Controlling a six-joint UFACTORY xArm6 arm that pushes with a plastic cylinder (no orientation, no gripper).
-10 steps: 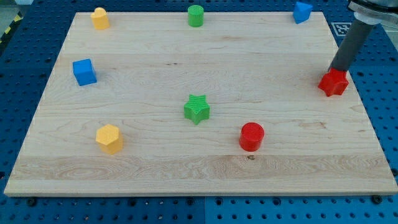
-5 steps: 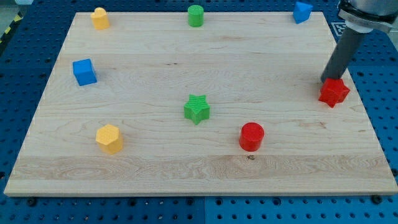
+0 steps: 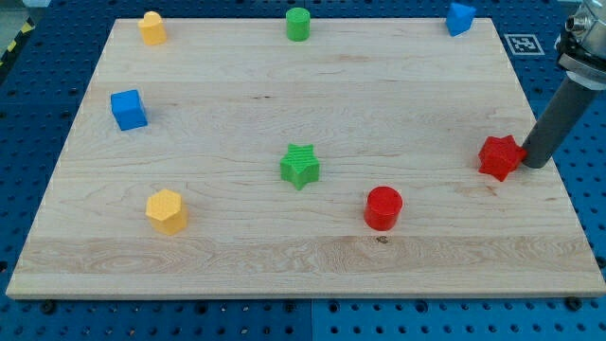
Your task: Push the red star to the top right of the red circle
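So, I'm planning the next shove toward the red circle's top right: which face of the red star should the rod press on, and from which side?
Press the red star on its right-hand side, low down, coming from the view's right. My tip already sits just there, and the red circle lies down-left, so a mostly leftward push probably suits. The star's points may make it twist, so aim at its middle.

My rod is dark grey down to my tip (image 3: 536, 165). The tabletop (image 3: 284, 256) is pale wood with a fine lengthwise grain, set on a blue panel (image 3: 587, 208) dotted with dark holes. I count two reds, the red star (image 3: 499, 156) and red circle (image 3: 383, 207); two greens, a green star (image 3: 300, 166) and green cylinder (image 3: 298, 24); two blue blocks (image 3: 128, 109) (image 3: 460, 17); two yellow blocks (image 3: 166, 210) (image 3: 151, 26). A black-and-white marker (image 3: 523, 43) sits on the panel.
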